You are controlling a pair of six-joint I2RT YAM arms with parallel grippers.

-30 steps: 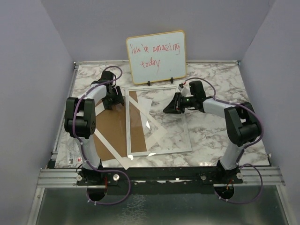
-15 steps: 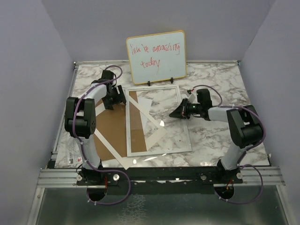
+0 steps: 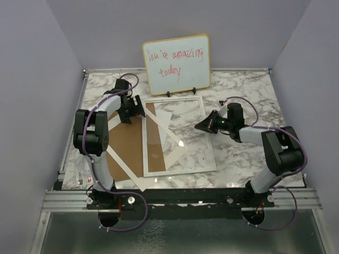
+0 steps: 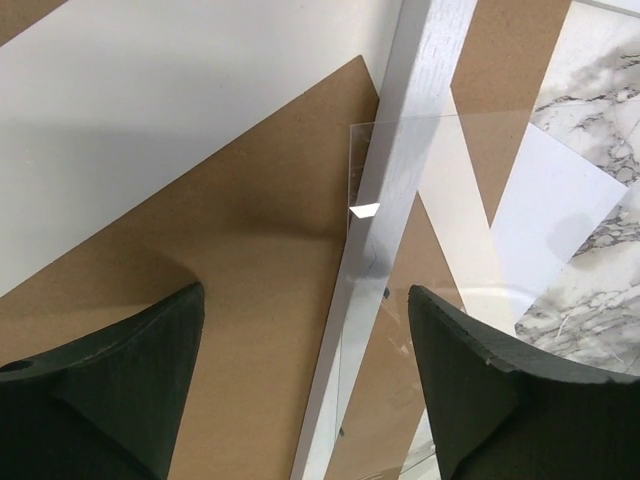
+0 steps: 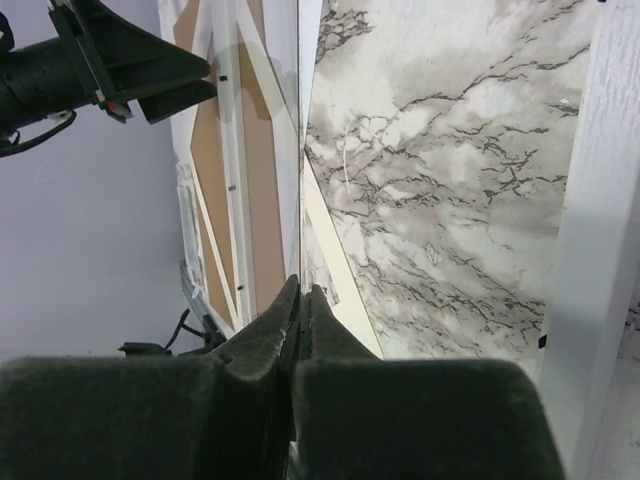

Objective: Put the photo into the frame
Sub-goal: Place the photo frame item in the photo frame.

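The frame [image 3: 212, 154], with its thin white rim, lies flat mid-table. My right gripper [image 3: 201, 127] is low over the frame's right rim [image 5: 600, 200]. It [image 5: 302, 290] is shut on the edge of the frame's clear pane [image 5: 300, 150], which slants a little above the frame. The photo [image 3: 161, 119] lies under the pane with its white back up, and also shows in the left wrist view [image 4: 550, 190]. My left gripper [image 3: 132, 110] is open and empty [image 4: 300, 400] over the frame's left rim [image 4: 400, 180] and the brown backing board [image 3: 127, 143].
The white mat [image 3: 124, 170] lies slantwise across the backing board and under the frame. The whiteboard with red writing [image 3: 176, 63] stands upright just behind the frame. Grey walls close in both sides of the marble table [image 3: 243, 153].
My right gripper has moved right. My left arm has barely moved.
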